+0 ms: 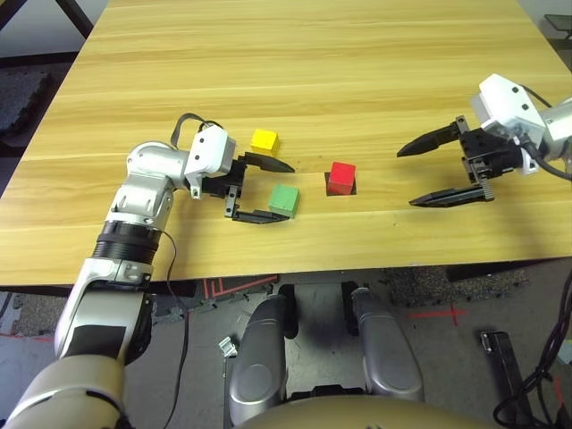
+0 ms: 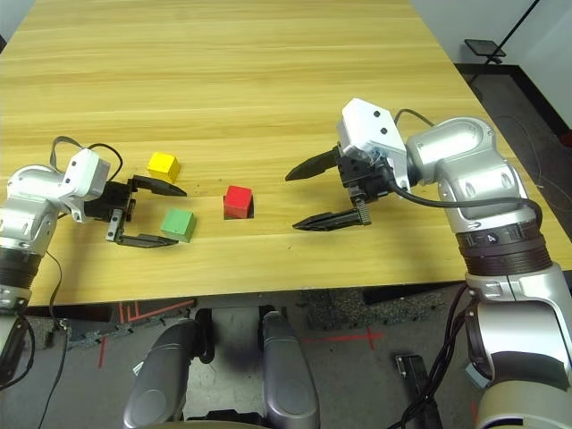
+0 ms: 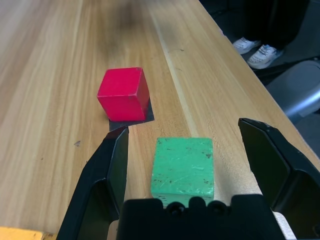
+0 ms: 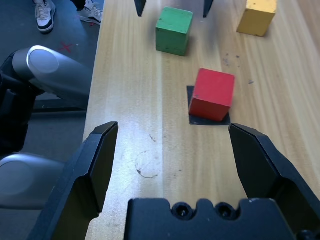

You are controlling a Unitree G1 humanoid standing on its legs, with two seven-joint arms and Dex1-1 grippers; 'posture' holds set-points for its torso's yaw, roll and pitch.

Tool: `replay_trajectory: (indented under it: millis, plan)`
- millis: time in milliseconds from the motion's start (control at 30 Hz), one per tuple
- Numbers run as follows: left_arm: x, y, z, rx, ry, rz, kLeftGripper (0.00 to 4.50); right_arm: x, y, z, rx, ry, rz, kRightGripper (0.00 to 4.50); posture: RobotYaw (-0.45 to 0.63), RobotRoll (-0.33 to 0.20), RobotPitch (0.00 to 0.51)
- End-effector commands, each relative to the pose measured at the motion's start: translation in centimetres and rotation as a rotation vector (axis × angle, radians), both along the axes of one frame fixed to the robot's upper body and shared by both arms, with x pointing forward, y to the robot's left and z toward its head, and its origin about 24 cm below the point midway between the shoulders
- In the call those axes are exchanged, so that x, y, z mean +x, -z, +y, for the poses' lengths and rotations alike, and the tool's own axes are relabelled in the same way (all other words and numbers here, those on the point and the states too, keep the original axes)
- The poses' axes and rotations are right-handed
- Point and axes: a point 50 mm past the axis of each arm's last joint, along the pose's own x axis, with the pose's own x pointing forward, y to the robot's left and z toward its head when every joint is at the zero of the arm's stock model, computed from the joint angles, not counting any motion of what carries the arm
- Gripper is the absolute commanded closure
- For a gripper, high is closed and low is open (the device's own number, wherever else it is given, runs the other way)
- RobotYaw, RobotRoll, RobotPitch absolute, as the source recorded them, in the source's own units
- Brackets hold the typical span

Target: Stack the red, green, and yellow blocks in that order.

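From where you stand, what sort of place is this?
Probably a robotics lab or test room: there's a wooden table with coloured blocks by a black patch, red tape on the floor, and loose cables.

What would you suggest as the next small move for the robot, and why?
I would probably ease the left gripper a little further toward the green block, then close on it: its open fingers already point at that block, and the red block sits on the black patch with nothing on top.
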Motion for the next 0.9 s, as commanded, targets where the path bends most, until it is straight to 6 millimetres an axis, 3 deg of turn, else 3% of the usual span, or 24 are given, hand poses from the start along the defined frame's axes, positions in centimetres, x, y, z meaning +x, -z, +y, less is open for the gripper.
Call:
replay_trajectory:
  millis: [33, 300, 633, 733, 900]
  plan:
    - [0.4, 0.6, -0.1, 0.034, 0.006, 0.006, 0.00, -0.6, -0.4, -0.3, 0.006, 0.005, -0.011, 0.04, 0.30, 0.072, 0.275]
    - [1.0, 2.3, 0.6, 0.121, 0.002, -0.016, 0.00, -1.1, -0.1, -0.3, 0.009, 0.011, 0.003, 0.04, 0.28, 0.072, 0.288]
    - [1.2, 2.8, 0.1, 0.123, 0.018, -0.006, 0.00, -1.3, 0.2, -0.2, 0.013, 0.018, 0.007, 0.04, 0.27, 0.072, 0.292]
    - [1.3, 2.8, -0.1, 0.119, 0.019, 0.002, 0.60, -1.3, 0.2, -0.2, 0.010, 0.020, 0.004, 0.00, 0.27, 0.070, 0.291]
    - [1.4, 3.0, 0.0, 0.123, 0.014, 0.015, 2.33, -1.3, 0.2, -0.4, 0.001, 0.028, -0.004, 0.00, 0.27, 0.063, 0.285]
